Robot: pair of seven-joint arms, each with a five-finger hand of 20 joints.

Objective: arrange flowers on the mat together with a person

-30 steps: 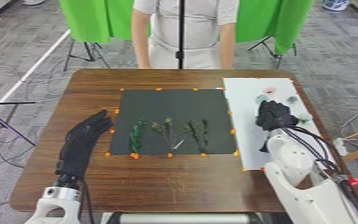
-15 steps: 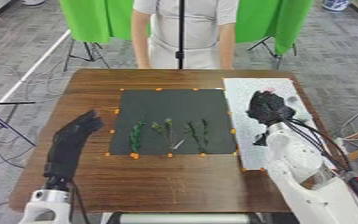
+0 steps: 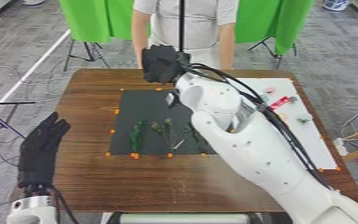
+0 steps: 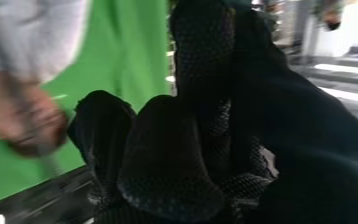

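In the head view, my left hand [image 3: 39, 152] sits at 8 o'clock, straight-fingered; green stems [image 3: 136, 136] lie on the dark mat [image 3: 128, 107]. At 12, my right hand [image 3: 162, 65] (its grip I can't tell; the right wrist view adds green cloth [image 4: 122, 45]); at 2, a pink bloom [image 3: 269, 90].

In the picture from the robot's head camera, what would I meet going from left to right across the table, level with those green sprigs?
Left hand → dark mat → leafy green sprig → thinner sprigs → right arm → white mat.
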